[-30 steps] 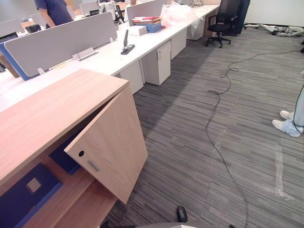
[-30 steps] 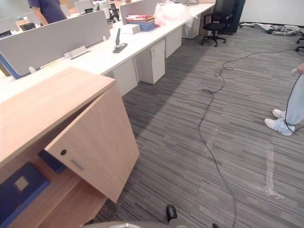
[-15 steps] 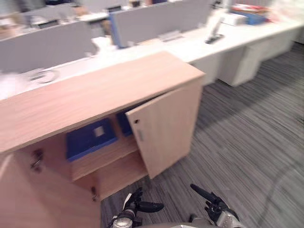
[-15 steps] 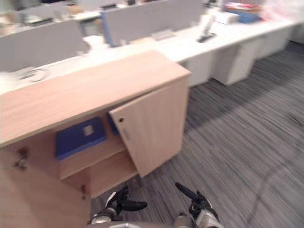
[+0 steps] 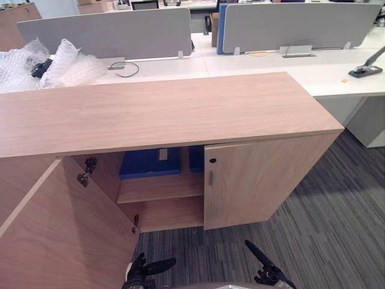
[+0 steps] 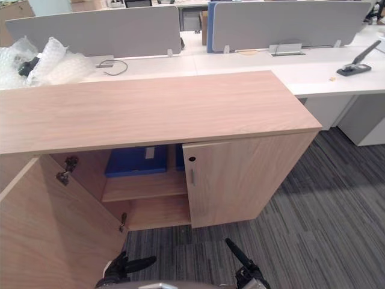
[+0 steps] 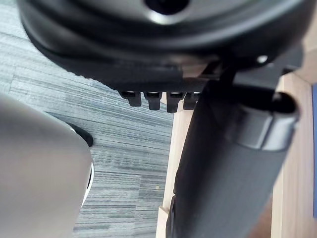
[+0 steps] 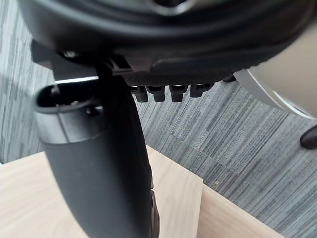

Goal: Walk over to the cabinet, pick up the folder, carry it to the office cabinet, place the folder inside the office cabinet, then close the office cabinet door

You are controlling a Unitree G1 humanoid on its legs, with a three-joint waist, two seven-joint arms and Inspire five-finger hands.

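Both hands hang low at the near edge, in front of the cabinet [image 5: 180,111]. My left hand [image 5: 141,274] and my right hand [image 5: 271,276] each have the four fingers curled and only the thumb sticking out, grasping nothing. The blue folder [image 5: 149,163] lies flat on the upper shelf [image 5: 159,188] inside, and its far part is hidden under the cabinet top. A second blue item [image 5: 196,158] is cut off by the right door [image 5: 258,180], which is nearly shut. The left door [image 5: 60,235] stands wide open.

Bubble wrap [image 5: 63,65] — grey desk dividers [image 5: 108,33]
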